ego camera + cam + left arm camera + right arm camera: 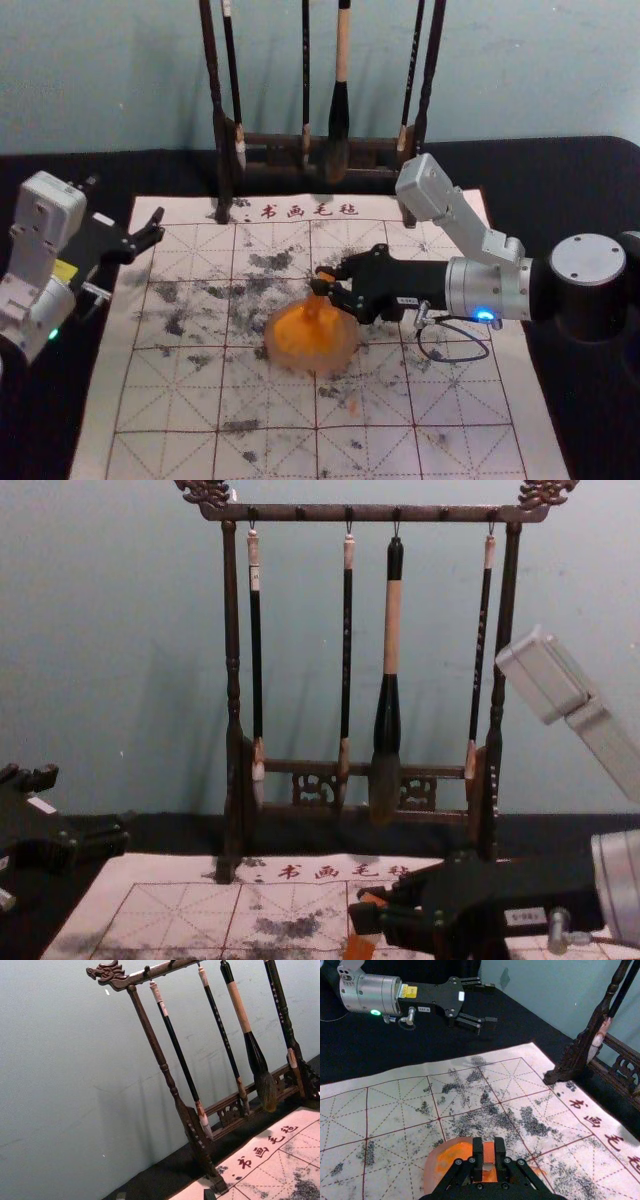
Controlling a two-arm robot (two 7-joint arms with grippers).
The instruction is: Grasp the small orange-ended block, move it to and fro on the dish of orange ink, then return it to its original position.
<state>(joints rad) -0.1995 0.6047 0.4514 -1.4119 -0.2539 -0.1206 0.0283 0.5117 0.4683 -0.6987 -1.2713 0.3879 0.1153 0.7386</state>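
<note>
My right claw (327, 282) was closed on the small orange-ended block (489, 1152), holding it over the dish of orange ink (346, 352); whether the block touched the ink, I could not tell. Beneath lay a smudged, grid-lined mat (270, 462). My left claw (156, 228) idled, open and empty, by its left edge, while brushes (392, 630) hung from a dark rack (233, 680) behind.

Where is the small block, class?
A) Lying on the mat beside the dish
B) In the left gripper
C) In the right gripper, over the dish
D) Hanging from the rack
C, because the right gripper has the block pinched between its fingers, over the dish of orange ink.
</note>
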